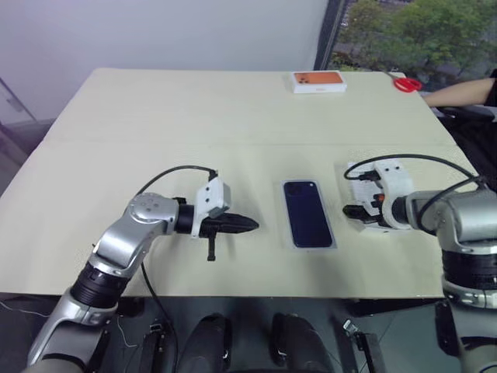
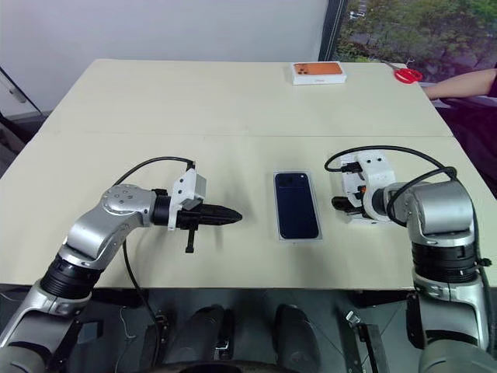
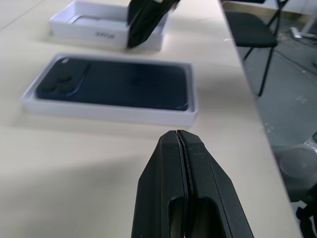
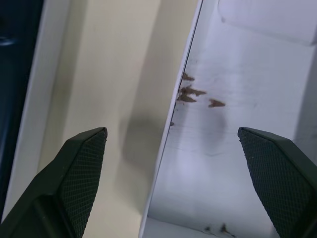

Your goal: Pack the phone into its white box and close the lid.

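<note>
The dark navy phone lies flat inside the white box near the middle of the table's front half. To its right lies the lid, plain white inside facing up, mostly covered in the eye views by my right gripper. That gripper hangs open over the lid's left wall, one finger on each side of it and touching nothing. My left gripper is shut and empty. It points toward the box from the left, a short way off it and well above the table.
An orange-topped white box sits at the far edge of the table, and red scissors lie to its right. A person's arm rests at the far right corner. A black chair stands beyond the table's edge.
</note>
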Controlling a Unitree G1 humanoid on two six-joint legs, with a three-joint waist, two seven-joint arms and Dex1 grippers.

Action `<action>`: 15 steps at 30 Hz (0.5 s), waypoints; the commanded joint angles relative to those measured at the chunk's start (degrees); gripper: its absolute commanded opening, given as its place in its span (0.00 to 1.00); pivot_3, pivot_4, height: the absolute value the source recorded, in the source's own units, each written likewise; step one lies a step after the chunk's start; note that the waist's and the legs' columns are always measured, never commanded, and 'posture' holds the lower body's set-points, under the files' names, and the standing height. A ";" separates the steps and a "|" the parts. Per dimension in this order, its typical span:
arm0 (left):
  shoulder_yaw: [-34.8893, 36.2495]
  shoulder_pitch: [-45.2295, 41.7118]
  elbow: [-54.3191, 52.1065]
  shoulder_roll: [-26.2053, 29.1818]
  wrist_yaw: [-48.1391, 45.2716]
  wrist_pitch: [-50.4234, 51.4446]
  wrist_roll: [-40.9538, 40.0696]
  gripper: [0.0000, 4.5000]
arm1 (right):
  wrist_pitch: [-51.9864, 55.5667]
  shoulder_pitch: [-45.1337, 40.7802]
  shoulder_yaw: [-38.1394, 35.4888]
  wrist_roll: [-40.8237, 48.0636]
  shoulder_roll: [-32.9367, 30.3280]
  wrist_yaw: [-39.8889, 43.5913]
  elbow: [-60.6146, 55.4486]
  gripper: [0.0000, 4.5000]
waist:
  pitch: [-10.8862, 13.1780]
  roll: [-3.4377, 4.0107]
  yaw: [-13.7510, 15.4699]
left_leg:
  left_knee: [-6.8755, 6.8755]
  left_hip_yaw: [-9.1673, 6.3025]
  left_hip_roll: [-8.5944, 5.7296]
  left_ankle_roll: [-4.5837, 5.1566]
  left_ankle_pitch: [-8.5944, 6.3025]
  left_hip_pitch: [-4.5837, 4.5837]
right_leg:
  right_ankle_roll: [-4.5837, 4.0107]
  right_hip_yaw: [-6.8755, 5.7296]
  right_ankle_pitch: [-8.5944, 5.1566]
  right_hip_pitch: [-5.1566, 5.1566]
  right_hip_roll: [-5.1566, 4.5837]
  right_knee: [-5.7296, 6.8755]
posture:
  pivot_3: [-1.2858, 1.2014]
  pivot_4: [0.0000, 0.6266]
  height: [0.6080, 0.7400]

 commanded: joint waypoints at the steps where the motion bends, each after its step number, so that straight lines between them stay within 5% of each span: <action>1: 0.75 0.38 -1.51 0.12 -0.58 -1.93 -0.39 0.00 | 0.38 -2.07 -1.72 0.50 0.23 -1.66 0.17 0.93 | 0.00 0.00 -0.26 | 0.00 0.00 0.00 0.00 0.00 0.00 | 0.01 -0.02 0.01 0.00 0.01 0.01 | 0.52 0.24 1.00; 3: 0.72 0.46 -1.41 0.20 -0.72 -2.16 -0.34 0.00 | 0.38 -2.32 -1.77 0.92 0.38 -2.39 0.57 0.81 | 0.00 0.00 -0.68 | 0.00 0.00 0.00 0.00 0.00 0.00 | 0.02 -0.04 0.01 0.00 0.02 0.01 | 0.52 0.24 1.00; 10: 1.13 0.67 -0.88 0.22 -1.14 -2.63 -0.51 0.00 | 0.38 -2.71 -3.61 4.19 0.90 -4.35 0.76 0.01 | 0.00 0.01 -0.98 | -0.01 0.00 0.02 0.01 0.00 0.01 | 0.05 -0.03 0.02 0.00 0.07 0.03 | 0.52 0.24 1.00; 15: 2.80 1.35 0.36 0.26 -0.27 -5.02 -0.03 0.00 | 0.38 -3.95 -6.44 9.66 -0.23 -5.84 -0.98 0.01 | 0.00 0.01 -0.99 | -0.01 0.00 0.02 0.02 0.00 0.01 | 0.06 -0.03 0.02 0.01 0.07 0.02 | 0.52 0.24 1.00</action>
